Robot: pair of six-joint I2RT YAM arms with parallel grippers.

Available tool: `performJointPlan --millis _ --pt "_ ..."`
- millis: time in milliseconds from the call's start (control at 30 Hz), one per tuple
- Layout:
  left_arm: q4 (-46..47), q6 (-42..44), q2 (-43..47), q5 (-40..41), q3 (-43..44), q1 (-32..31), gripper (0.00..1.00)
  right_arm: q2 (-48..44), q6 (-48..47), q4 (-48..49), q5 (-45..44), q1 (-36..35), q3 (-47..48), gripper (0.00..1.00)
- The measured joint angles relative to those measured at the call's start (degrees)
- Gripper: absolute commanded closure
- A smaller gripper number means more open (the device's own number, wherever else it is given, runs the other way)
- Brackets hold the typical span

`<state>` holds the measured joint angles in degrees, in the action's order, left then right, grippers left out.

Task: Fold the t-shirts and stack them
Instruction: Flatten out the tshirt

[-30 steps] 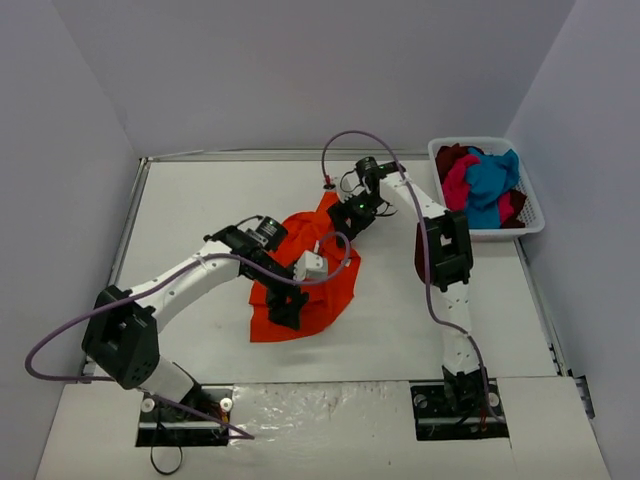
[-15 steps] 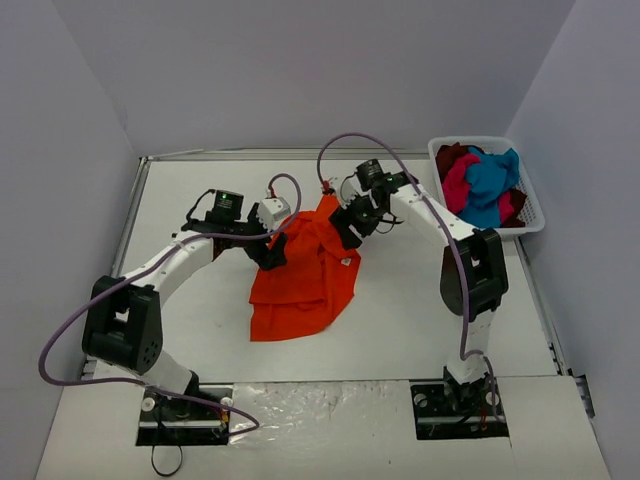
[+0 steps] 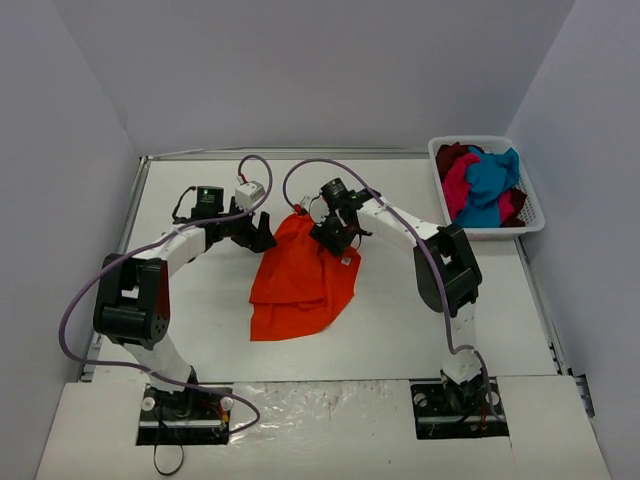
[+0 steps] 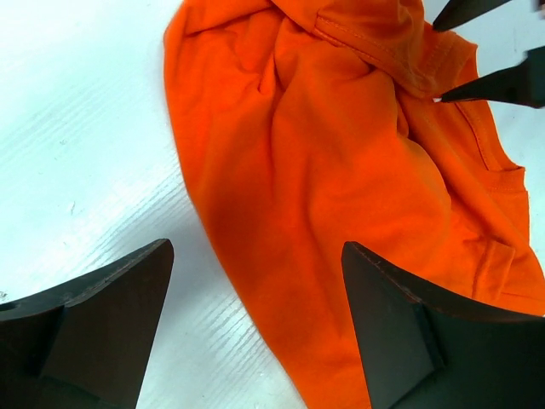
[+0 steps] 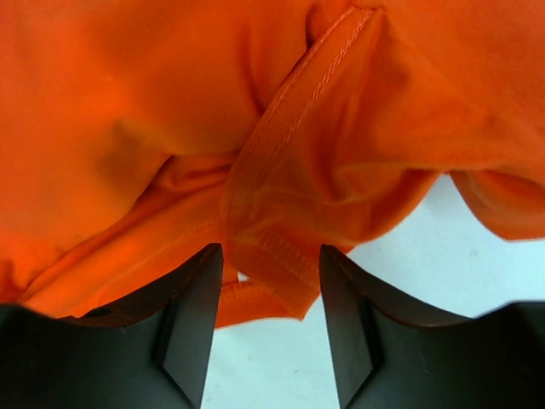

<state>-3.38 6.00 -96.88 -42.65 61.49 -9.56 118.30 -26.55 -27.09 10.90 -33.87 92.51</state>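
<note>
A fold of the shirt (image 3: 300,280) was straddled by the right gripper (image 5: 266,264), but whether it was clamped could not be told. The left gripper (image 4: 255,256) was held spread wide, empty.

One orange t-shirt (image 3: 300,285) lies on the worktop (image 3: 200,330). One basket (image 3: 497,235) at the far right corner holds one teal-blue shirt (image 3: 490,180), one pink shirt (image 3: 458,186) and dark red cloth (image 3: 450,156) of unclear number. There are two hands: left hand (image 3: 262,237), right hand (image 3: 330,240).

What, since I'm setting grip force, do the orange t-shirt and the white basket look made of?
Orange t-shirt: soft, matte knit cloth, probably cotton or a blend. It lies in loose folds, and the right wrist view shows stitched hems.
White basket: apparently rigid plastic with a smooth finish. Its thin, even rim holds its shape, but it is too small in view to be sure.
</note>
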Motion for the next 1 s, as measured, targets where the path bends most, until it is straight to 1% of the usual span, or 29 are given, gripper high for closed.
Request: performJointPlan --millis 67,233,467,633,700,733,767,800,833,1000 --pt "0.42 -0.42 -0.15 -0.37 -0.02 0.39 0.21 1.51 0.11 0.26 -0.39 0.0 0.81 0.57" --pt "0.26 -0.42 -0.55 -0.98 -0.46 0.96 0.21 3.93 0.22 0.31 -0.9 -0.55 1.77 0.58" --pt "-0.44 -0.2 -0.59 -1.4 -0.46 2.23 0.22 4.98 0.22 0.28 -1.07 -1.88 3.19 0.56" --pt "-0.83 -0.2 -0.63 -1.44 -0.46 2.84 0.22 5.03 0.17 0.24 -1.38 -2.82 3.3 0.57" --pt "-0.92 -0.2 -0.76 -1.46 -0.46 2.84 0.23 5.03 0.13 0.26 -1.86 -2.95 3.3 0.63" --pt "-1.03 -0.2 -0.85 -1.46 -0.46 2.84 0.23 5.03 0.15 0.26 -2.34 -2.97 3.3 0.71" --pt "-1.14 -0.2 -0.96 -1.46 -0.46 2.84 0.23 5.07 -0.02 0.26 -2.82 -2.97 3.3 0.88" --pt "-1.22 -0.2 -1.09 -1.51 -0.46 2.84 0.23 5.14 0.02 0.28 -3.32 -2.97 3.3 0.96" --pt "-1.29 -0.2 -1.2 -1.57 -0.46 2.84 0.23 5.25 0.04 0.28 -3.69 -2.97 3.3 1.0" --pt "-2.29 0.13 -1.62 -2.36 -0.46 2.84 0.25 5.33 0.39 0.28 -4.83 -2.95 3.3 1.0"
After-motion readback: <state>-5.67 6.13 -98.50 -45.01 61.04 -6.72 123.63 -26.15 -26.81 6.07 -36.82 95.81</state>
